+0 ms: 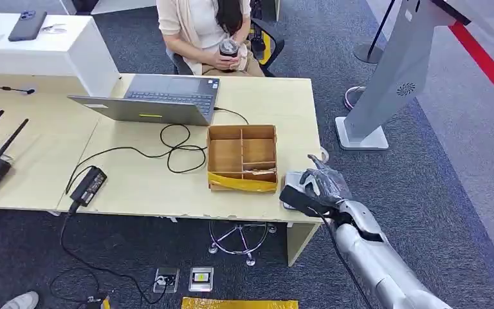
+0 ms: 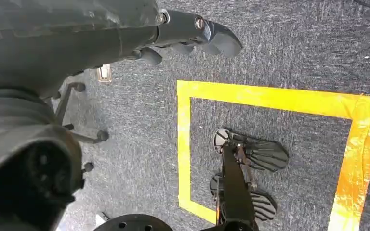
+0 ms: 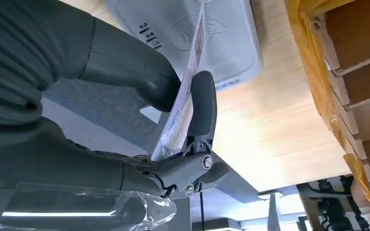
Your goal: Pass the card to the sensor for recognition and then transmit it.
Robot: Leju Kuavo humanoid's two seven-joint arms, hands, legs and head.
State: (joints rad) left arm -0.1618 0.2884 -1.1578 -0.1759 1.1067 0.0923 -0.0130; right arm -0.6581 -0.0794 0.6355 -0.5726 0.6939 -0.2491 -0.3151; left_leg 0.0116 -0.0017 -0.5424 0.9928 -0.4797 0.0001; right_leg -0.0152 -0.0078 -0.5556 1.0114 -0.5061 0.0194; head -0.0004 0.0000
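Grey carpet runs under a pale wooden surface [image 1: 141,187] where a person sits at the far side behind an open laptop [image 1: 157,98], its cable looping toward a partitioned cardboard box [image 1: 242,156]. At the surface's right front corner lies the sensor [image 3: 221,33], a flat white reader pad. The right robot hand [image 1: 314,187] hovers just over it, clamped on the card [image 3: 180,103], which is pinched on edge between the thick thumb and a dark finger.

What worries me is the angle: the card stands nearly edge-on to the reader's face, so the sensor may not read it unless the wrist rolls it flatter. The pinch also sits low on the card, so any brush against the pad could lever it out, and this close to the corner a dropped card would likely go to the floor.

The right arm reaches up and forward from below, forearm angled toward the corner, hand wrapped in clear plastic. The left robot hand [image 2: 192,36] hangs over the carpet near yellow floor tape [image 2: 270,98]; its fingers look loosely apart around nothing, though the view is partial.
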